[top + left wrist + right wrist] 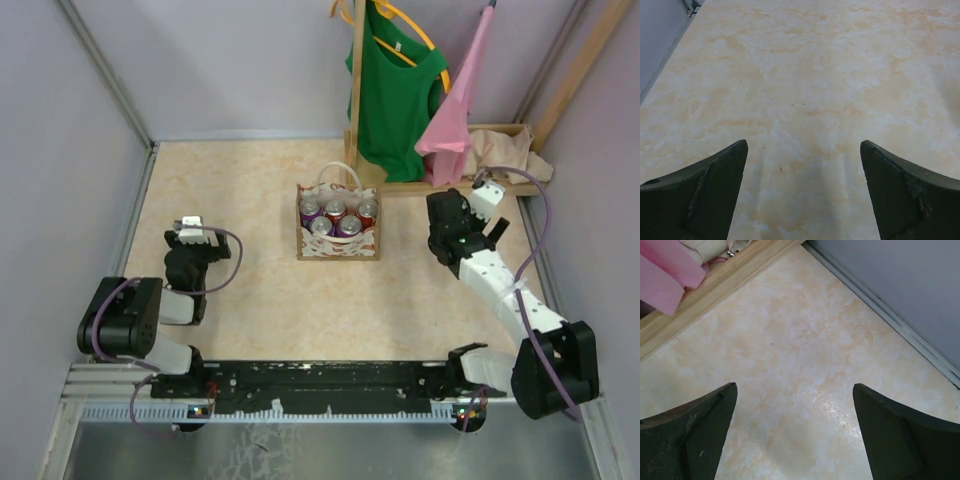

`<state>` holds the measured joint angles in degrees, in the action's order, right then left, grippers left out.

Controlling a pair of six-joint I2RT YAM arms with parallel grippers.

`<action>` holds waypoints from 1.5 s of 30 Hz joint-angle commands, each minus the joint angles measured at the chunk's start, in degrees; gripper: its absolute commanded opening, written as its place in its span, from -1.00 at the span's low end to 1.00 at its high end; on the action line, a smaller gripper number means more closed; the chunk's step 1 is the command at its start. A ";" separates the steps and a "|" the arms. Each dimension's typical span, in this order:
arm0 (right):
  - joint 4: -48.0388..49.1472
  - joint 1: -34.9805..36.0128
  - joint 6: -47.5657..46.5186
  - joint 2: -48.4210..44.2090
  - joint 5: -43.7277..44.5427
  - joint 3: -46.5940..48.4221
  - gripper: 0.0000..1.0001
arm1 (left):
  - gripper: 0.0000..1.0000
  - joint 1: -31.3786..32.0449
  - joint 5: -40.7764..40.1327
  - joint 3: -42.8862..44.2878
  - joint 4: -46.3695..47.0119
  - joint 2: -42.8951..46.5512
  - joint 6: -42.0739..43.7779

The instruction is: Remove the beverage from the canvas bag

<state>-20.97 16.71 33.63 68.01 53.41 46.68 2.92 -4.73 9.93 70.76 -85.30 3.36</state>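
Note:
The canvas bag (pixel 338 243) is cream with a red floral print and white loop handles. It stands upright mid-table in the top view. Several beverage cans (pixel 335 209), purple and red, stand inside it with their tops showing. My left gripper (pixel 189 236) is open and empty, low over the table well left of the bag; in the left wrist view (pixel 804 150) only bare table lies between its fingers. My right gripper (pixel 444 212) is open and empty to the right of the bag; the right wrist view (pixel 795 390) shows bare table between its fingers. Neither wrist view shows the bag.
A wooden clothes rack (pixel 357 90) stands behind the bag with a green shirt (pixel 400 95) and a pink garment (pixel 455 115) hanging. A plain beige cloth (pixel 510 155) lies on its base. The rack base (pixel 715 285) and right wall (pixel 900 285) are near my right gripper.

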 commanded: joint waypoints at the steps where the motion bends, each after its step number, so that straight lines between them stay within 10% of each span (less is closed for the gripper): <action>1: 3.13 0.25 -1.70 -3.49 0.02 -0.12 0.98 | 0.99 0.85 -1.19 2.18 1.49 -0.72 0.66; 16: 4.70 2.38 -9.71 -6.86 -7.84 1.32 0.98 | 1.00 4.07 -4.48 3.72 0.87 -2.52 3.91; 27: -4.64 17.07 -15.78 0.35 -6.17 21.68 0.97 | 1.00 3.94 -10.83 2.90 4.65 -6.17 -0.25; 34: -5.78 17.91 -17.81 6.54 -19.49 30.47 0.23 | 1.00 3.77 -10.74 2.69 6.49 -6.69 0.39; 45: -11.38 23.54 -18.21 19.81 -18.30 38.63 0.27 | 1.00 3.79 -10.76 2.63 6.35 -6.55 0.42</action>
<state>-29.89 38.52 16.49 85.23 35.92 80.27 6.72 -15.03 12.93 74.67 -91.42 4.32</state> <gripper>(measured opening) 0.623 0.998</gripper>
